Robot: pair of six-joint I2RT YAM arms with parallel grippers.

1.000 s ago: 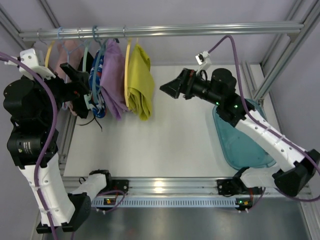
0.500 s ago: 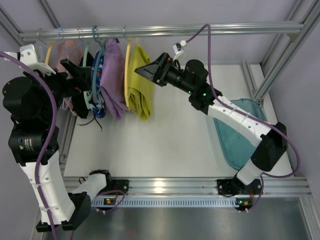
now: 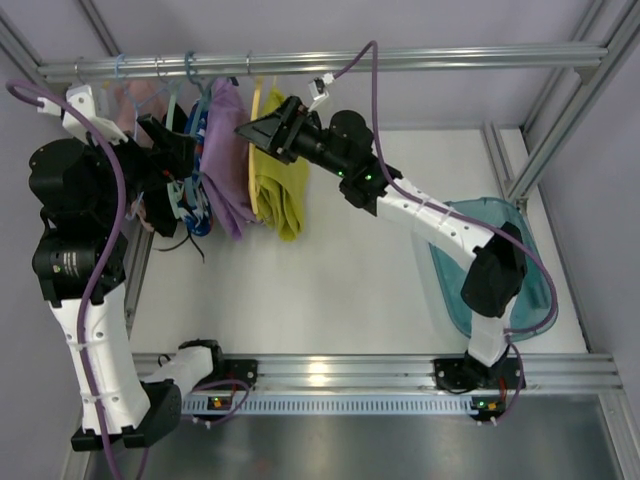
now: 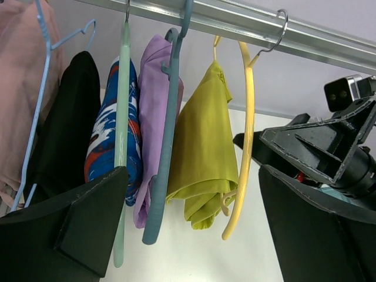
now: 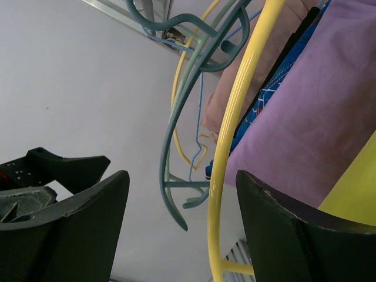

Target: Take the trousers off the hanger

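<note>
The yellow hanger (image 3: 256,125) hangs by its metal hook from the rail (image 3: 420,60), and the olive-green trousers (image 3: 281,185) are folded over it. My right gripper (image 3: 247,131) is open at the hanger's upper arm. In the right wrist view the yellow hanger (image 5: 234,135) runs between the open jaws of the gripper (image 5: 182,179), close to the right finger; a corner of the trousers (image 5: 355,197) shows. My left gripper (image 3: 188,150) is open and empty, left of the garments. Its wrist view shows its gripper (image 4: 194,171), the hanger (image 4: 245,141) and the trousers (image 4: 202,153) ahead.
On the same rail hang teal-blue hangers (image 4: 167,135) with a purple garment (image 3: 228,165), a blue patterned one (image 3: 196,150), black and pink ones (image 4: 23,70) further left. A teal tray (image 3: 450,290) lies on the table at the right. Frame posts stand at both sides.
My right arm has swung left from above the teal tray to the yellow hanger, its open jaws now around the hanger's arm. My left gripper has shifted slightly right towards the garments.
</note>
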